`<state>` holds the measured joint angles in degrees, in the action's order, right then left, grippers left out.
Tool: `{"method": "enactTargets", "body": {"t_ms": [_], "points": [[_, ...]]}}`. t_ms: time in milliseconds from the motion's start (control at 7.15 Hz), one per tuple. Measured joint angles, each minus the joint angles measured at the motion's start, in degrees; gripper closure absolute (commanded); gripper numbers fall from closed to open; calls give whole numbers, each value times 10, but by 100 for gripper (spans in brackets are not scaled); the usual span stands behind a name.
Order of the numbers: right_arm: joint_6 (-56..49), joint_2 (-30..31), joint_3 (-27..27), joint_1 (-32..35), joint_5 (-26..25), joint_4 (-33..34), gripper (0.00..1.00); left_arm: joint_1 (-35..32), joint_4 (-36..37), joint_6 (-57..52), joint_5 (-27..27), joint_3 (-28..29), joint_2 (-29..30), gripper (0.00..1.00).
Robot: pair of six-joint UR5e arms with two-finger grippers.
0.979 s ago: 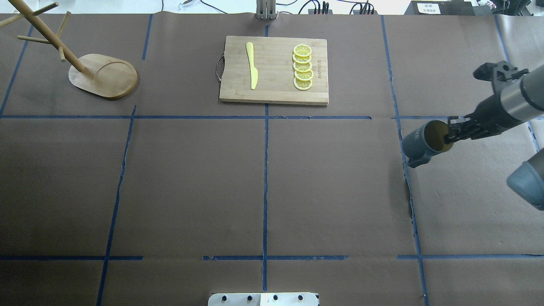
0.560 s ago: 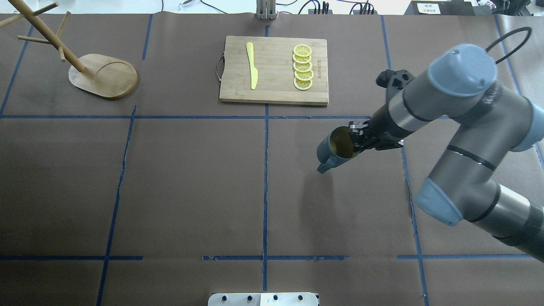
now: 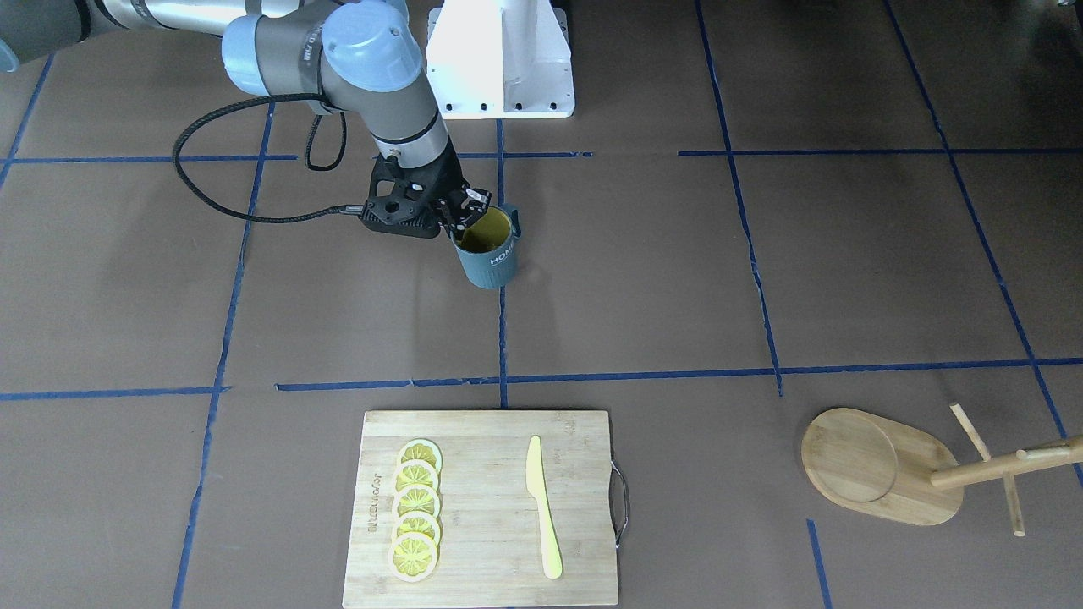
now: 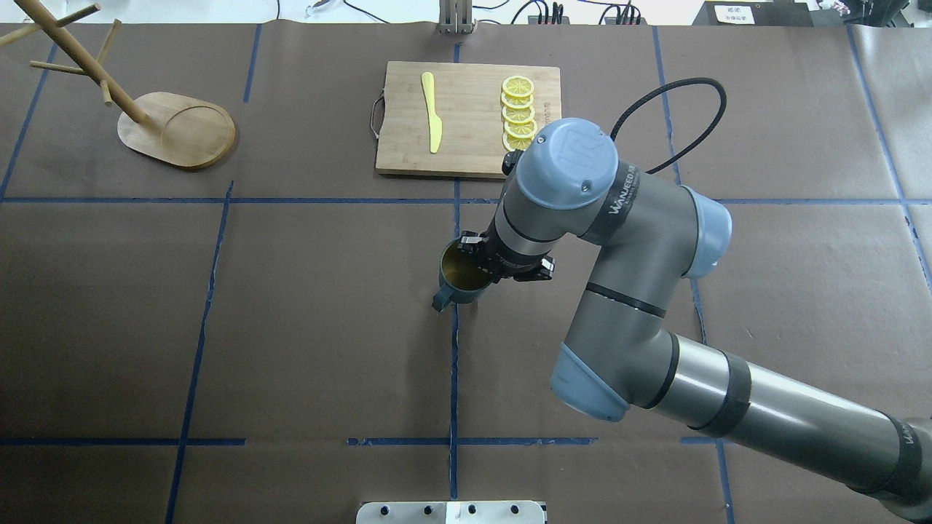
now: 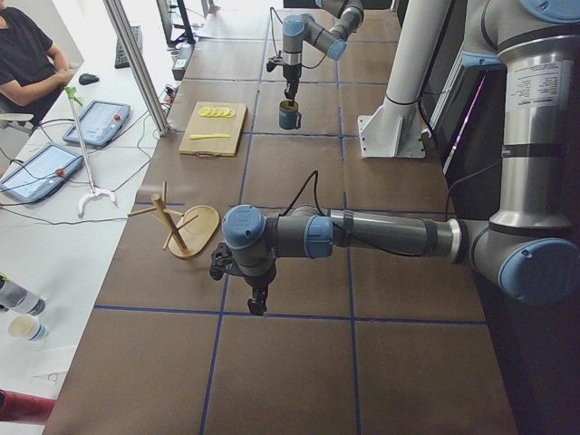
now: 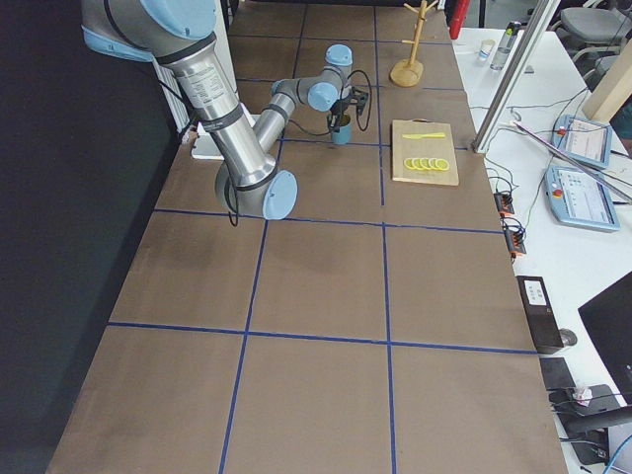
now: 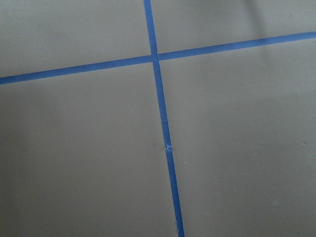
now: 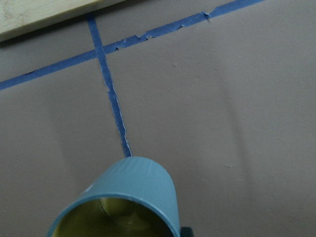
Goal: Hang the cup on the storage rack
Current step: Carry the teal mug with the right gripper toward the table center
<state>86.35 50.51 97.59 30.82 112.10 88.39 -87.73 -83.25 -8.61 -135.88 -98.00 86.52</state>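
Cup (image 4: 460,275), tilted, is pinched at its rim by the right gripper (image 4: 480,260) over the middle tape line, near the cutting board (image 4: 466,145), well apart from the storage rack (image 4: 178,131); the left gripper (image 5: 257,300) cannot be judged clenched or released.

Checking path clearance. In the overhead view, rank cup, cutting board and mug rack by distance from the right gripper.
1. cup: gripped at its rim by the right gripper.
2. cutting board: just beyond, far side.
3. storage rack: far-left corner.
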Motion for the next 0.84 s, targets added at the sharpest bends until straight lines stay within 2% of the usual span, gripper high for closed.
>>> {"method": "enactTargets", "body": {"t_ms": [140,280,420,699,839], "points": [[3,-7,-15,-6,-9,-1,100,0,0,0,0,0,0,0],[4,-9,-22,-8,-11,-1,92,0,0,0,0,0,0,0],[4,-10,-26,-9,-12,-1,36,0,0,0,0,0,0,0],[0,-11,-33,-9,-12,0,6,0,0,0,0,0,0,0],[-2,-13,-33,-9,-11,0,1,0,0,1,0,0,0,0]]}}
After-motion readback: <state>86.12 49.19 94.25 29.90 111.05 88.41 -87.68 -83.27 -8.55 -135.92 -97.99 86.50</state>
